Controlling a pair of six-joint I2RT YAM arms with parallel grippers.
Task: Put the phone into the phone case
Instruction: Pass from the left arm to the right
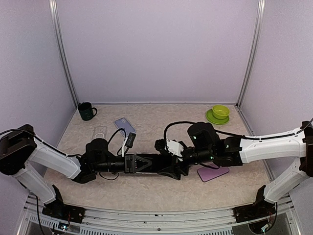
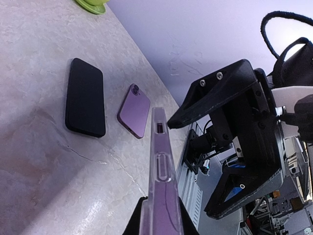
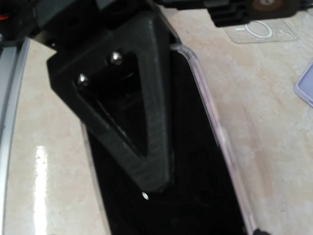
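At the far left of the worktop [image 1: 146, 188] stands a dark green mug [image 1: 87, 111]. Just right of it a clear spare case [image 1: 100, 132] with a white ring lies flat, and beside that lies a lilac slab [image 1: 124, 126]; I cannot tell whether it is a phone or a case.

The left arm reaches across the middle towards the right. The left fingers [image 1: 139, 163] are pressed together on the phone case [image 2: 160, 171], a clear one with a faint purple tint. They pinch it at one end, so it juts out past them, above the worktop. In the left wrist view it shows edge-on, its side cut-outs facing the camera.

In the right wrist view the phone [image 3: 195, 196], black and glossy, fills the space inside the case's clear rim, with one left finger lying across its face.

At the free end of the case are the right fingers [image 2: 220, 98], spread wide. Nothing shows between them, and they are turned towards the free end of the case.

Below the right arm a purple phone [image 1: 212, 173] lies back-up on the worktop. The left wrist view shows a black phone [image 2: 85, 98] flat beside it, the two near but apart.

Far back on the right a green bowl [image 1: 221, 110] sits on a green plate [image 1: 211, 119].
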